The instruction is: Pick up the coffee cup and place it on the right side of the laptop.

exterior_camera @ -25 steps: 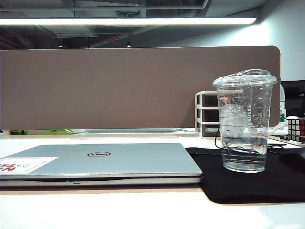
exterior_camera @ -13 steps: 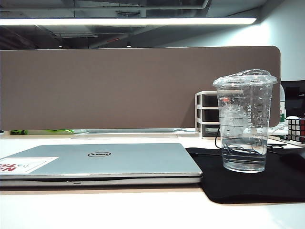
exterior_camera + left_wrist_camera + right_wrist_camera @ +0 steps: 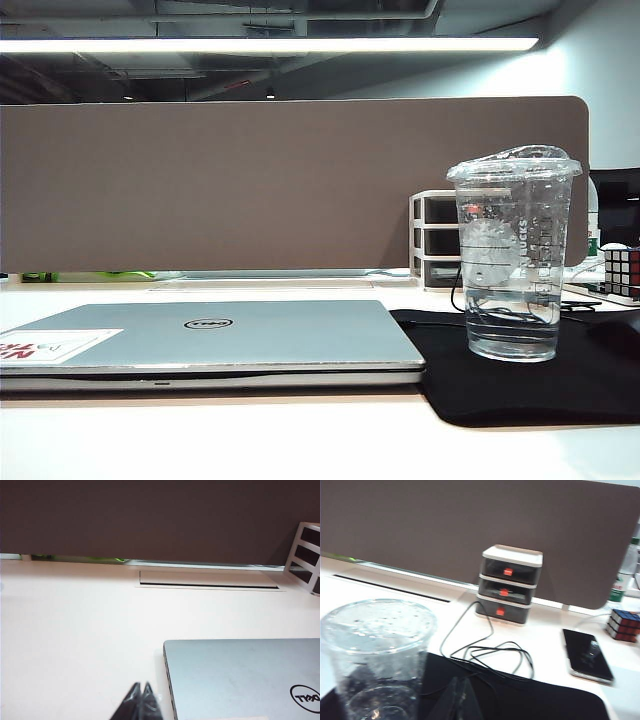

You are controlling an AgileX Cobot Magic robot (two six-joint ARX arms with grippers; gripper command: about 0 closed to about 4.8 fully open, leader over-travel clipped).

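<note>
The coffee cup point(image 3: 514, 255) stands upright on the black cloth mat point(image 3: 540, 385), just beside the right edge of the laptop point(image 3: 215, 342), with a narrow gap between them. The laptop is closed and lies flat on the white bench point(image 3: 200, 440); the near left part of the mat touches the laptop's right side. In the exterior view no arm is visible. In the left wrist view the left end effector point(image 3: 138, 703) shows its two dark tips together and holds nothing; it is over bare bench just beside the left edge of the laptop, and on that side the bench is free up to the slot point(image 3: 207, 579) in front of the brown partition point(image 3: 150, 520). In the right wrist view the right end effector point(image 3: 459, 700) is blurred, but its tips are together; it is near the cup, above the mat. Behind the mat lie a black cable point(image 3: 490, 652), a small drawer unit point(image 3: 510, 584), a phone point(image 3: 587, 656) and a puzzle cube point(image 3: 623, 625).
</note>
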